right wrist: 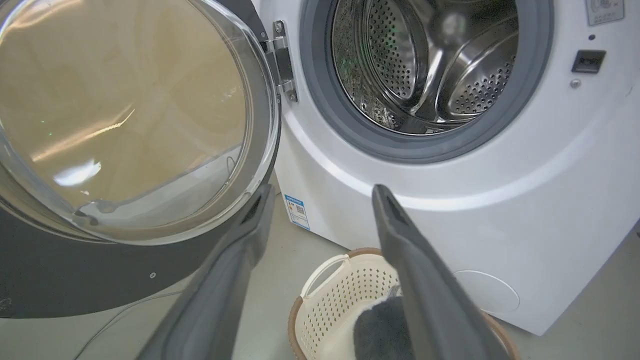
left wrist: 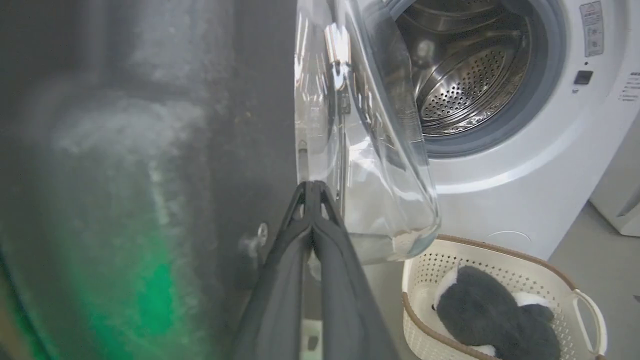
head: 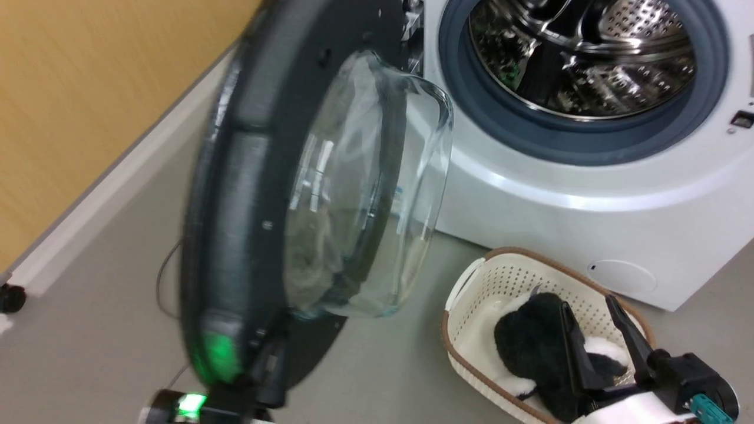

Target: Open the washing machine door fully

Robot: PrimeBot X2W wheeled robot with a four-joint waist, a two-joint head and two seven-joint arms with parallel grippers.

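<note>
The washing machine door [head: 247, 194] stands swung out to the left of the white washing machine [head: 559, 200], its clear glass bowl [head: 365, 194] facing the open steel drum [head: 589, 53]. My left gripper [left wrist: 312, 186] is shut, with its tips against the door's matte black inner rim [left wrist: 150, 150] beside the glass, low on the door [head: 272, 353]. My right gripper [head: 589, 318] is open and holds nothing, hanging over the basket at the lower right. In the right wrist view that gripper [right wrist: 324, 192] points at the machine's front, with the door [right wrist: 50, 280] to its left.
A white basket [head: 471, 277] with a brown rim sits on the floor before the machine, holding a black and white plush toy [head: 530, 341]. A yellow wall [head: 88, 88] and white skirting run along the left. A thin cable [head: 165, 277] lies behind the door. Another white appliance [left wrist: 620, 200] stands to the right.
</note>
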